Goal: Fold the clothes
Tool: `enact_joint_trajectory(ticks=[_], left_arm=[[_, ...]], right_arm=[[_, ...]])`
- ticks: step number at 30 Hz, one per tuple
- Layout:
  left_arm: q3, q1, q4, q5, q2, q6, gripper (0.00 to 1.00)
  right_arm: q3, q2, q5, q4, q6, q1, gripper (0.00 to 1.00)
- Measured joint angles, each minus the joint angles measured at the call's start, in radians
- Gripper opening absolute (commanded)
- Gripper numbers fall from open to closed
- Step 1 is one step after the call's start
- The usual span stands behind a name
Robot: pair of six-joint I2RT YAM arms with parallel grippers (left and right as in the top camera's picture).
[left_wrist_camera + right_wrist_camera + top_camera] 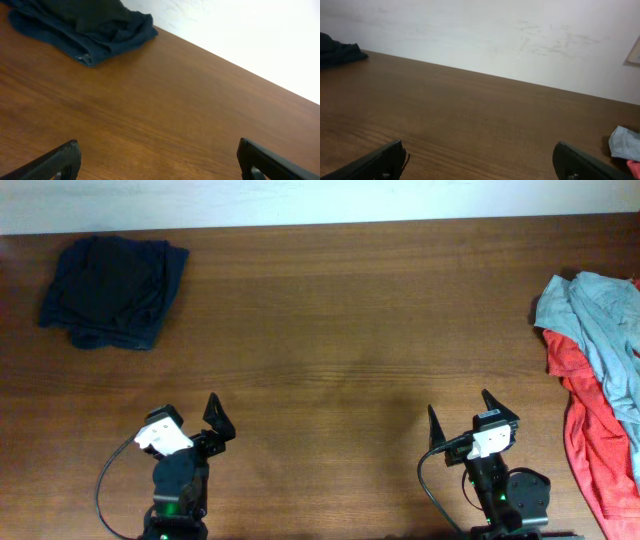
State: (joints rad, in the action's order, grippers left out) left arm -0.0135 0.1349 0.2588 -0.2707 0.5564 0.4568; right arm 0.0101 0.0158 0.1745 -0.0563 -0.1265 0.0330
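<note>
Three garments lie on the table (330,330), one dark navy bundle (112,277) at ten o'clock and one grey-blue piece (600,320) overlapping one red piece (590,430) at three o'clock, while the left gripper (160,162) and right gripper (460,408) (both spread wide, empty) sit near six.

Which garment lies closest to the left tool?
The dark navy garment, alone at far left; the grey-blue garment and red garment are heaped at the right edge.

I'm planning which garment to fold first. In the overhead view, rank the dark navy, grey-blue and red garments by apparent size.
1. dark navy garment
2. red garment and grey-blue garment: similar, overlapping and cut off at the frame edge, so unranked.
</note>
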Motion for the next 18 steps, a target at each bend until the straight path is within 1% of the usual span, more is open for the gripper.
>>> enact_joint_trajectory(ticks=[10,18], left_arm=[[0.002,-0.046,-0.219,-0.019,-0.187,-0.003,1.0],[0.002,-0.056,-0.305,-0.026,-0.272,-0.064,0.99]], right_arm=[[0.0,0.0,0.0,0.0,0.0,0.0,0.99],[0.0,0.0,0.0,0.0,0.0,0.0,0.99]])
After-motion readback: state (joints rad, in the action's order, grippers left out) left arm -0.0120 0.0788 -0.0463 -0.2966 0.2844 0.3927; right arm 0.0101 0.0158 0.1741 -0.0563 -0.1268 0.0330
